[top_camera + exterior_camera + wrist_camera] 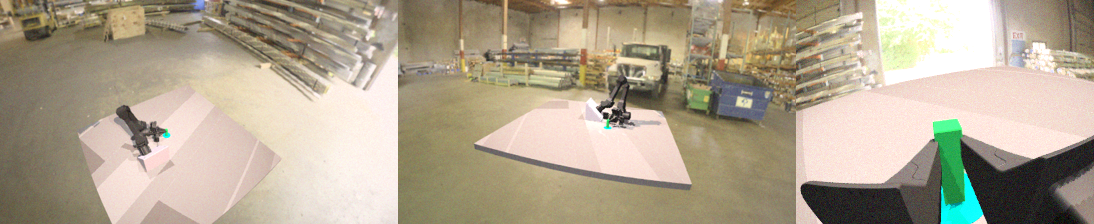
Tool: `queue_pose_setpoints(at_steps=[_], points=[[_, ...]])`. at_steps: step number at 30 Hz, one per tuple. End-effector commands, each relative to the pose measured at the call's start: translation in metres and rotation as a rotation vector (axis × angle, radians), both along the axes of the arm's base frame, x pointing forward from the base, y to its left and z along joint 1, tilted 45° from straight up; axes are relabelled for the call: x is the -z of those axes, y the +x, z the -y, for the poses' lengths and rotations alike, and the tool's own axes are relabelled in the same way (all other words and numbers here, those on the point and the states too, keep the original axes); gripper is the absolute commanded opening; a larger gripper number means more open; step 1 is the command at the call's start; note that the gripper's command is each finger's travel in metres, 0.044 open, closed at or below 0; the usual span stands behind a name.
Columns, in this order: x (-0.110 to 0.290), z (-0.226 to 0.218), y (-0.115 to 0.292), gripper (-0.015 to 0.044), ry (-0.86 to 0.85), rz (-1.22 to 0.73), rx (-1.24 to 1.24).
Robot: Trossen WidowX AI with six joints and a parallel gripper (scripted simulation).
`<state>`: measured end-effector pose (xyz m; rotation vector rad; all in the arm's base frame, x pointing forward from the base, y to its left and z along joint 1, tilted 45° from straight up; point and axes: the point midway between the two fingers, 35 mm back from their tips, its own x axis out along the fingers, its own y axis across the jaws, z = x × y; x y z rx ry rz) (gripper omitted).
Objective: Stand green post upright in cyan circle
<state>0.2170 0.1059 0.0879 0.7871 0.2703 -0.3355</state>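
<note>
The green post (166, 132) (607, 123) (951, 162) is upright between the fingertips, its top showing above them in the wrist view. My gripper (165, 131) (950, 142) is shut on the post and reaches it from the side, nearly level. The cyan circle (168, 136) (605, 128) (973, 206) lies on the table directly under the post. The post's lower end appears over the circle, at or very near its surface; whether it touches cannot be told for sure. Part of the circle is hidden by the fingers in the wrist view.
A pale wedge-shaped block (157, 159) (593, 111) stands on the table (212, 159) (557, 142) close beside the arm. The arm is folded above the table behind the post. The table's edges drop off to the warehouse floor.
</note>
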Motion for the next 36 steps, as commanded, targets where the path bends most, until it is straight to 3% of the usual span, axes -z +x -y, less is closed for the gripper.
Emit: queue_pose_setpoints(at_steps=[1, 4, 18, 36], points=[[0.001, -0.001, 0.0, 0.0023, 0.001, 0.003, 0.004], [0.001, -0.001, 0.0, 0.0023, 0.001, 0.003, 0.004], [0.001, -0.001, 0.0, 0.039, 0.001, 0.003, 0.004], [-0.044, 0.038, 0.006, 0.04, 0.006, -0.005, 0.01]])
